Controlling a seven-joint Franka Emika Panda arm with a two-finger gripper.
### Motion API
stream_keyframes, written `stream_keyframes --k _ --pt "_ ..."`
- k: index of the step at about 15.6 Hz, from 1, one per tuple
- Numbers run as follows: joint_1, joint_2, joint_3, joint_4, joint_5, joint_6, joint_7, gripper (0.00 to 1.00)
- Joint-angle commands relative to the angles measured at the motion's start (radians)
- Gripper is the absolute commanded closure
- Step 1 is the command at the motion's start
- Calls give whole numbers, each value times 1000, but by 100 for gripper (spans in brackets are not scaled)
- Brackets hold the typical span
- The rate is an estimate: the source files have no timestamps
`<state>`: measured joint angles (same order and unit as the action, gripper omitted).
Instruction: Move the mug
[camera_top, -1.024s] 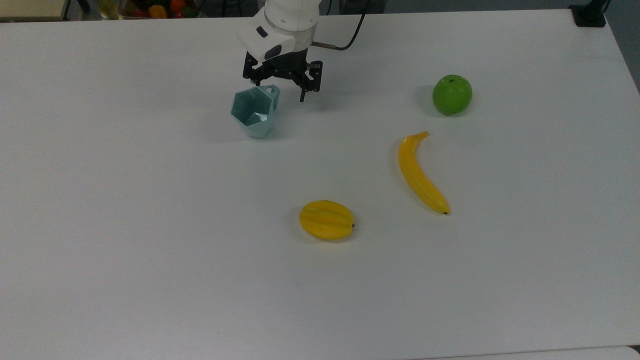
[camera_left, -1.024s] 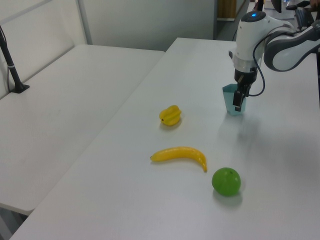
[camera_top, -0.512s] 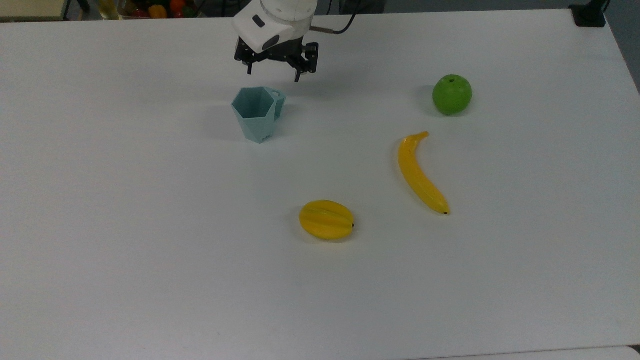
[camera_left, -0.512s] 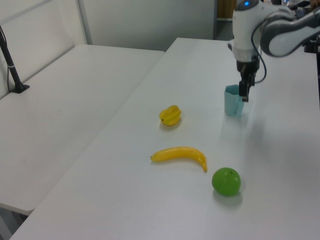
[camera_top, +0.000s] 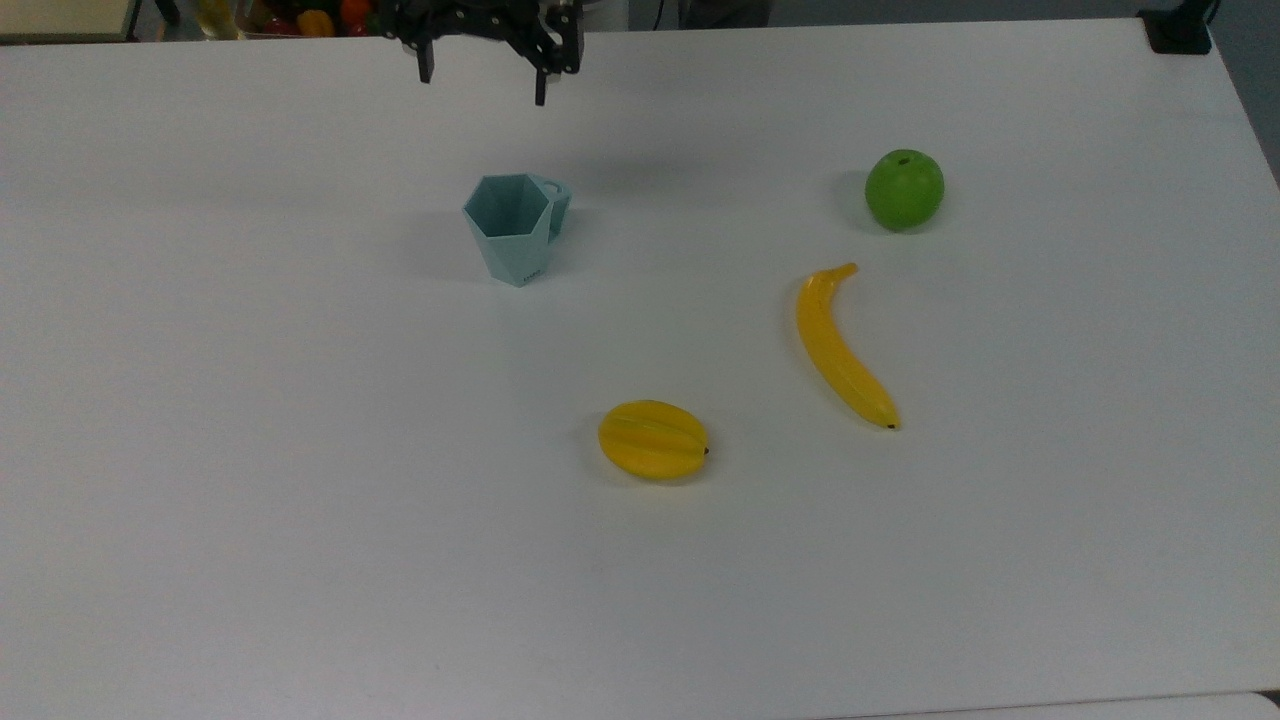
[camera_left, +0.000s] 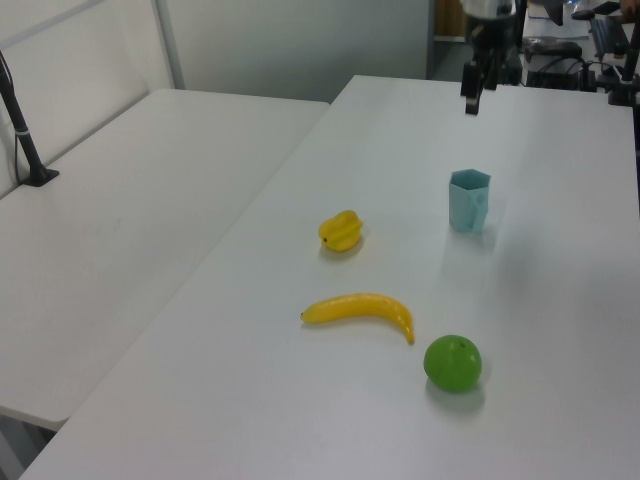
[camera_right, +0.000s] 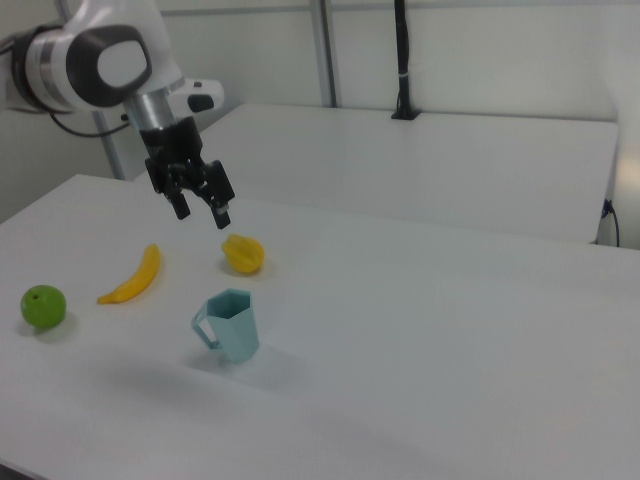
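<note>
Hanging above the surface (camera_top: 300, 450) with fingers spread wide and nothing between them, the pincer (camera_right: 201, 211) is well clear of the upright mug (camera_top: 515, 238), whose hollow looks empty.

A: What lies on the white table (camera_top: 300, 500)?

B: A green apple (camera_top: 904, 189), a banana (camera_top: 840, 350) and a yellow starfruit (camera_top: 653, 439), none touching.

A: Layout, top view?

B: Apple toward the top view's right; banana just below it, stem end toward the apple; starfruit lower and further left.

A: Beyond the far edge?

B: Red and orange items (camera_top: 318, 16), too small to identify.
</note>
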<state>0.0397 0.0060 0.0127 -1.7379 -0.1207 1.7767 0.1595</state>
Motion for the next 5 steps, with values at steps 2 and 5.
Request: stream_keyframes --k 2,5 --pt "-21 5 -4 116 36 -135 -21 0" --pt "-26 6 -5 121 35 -135 -20 0"
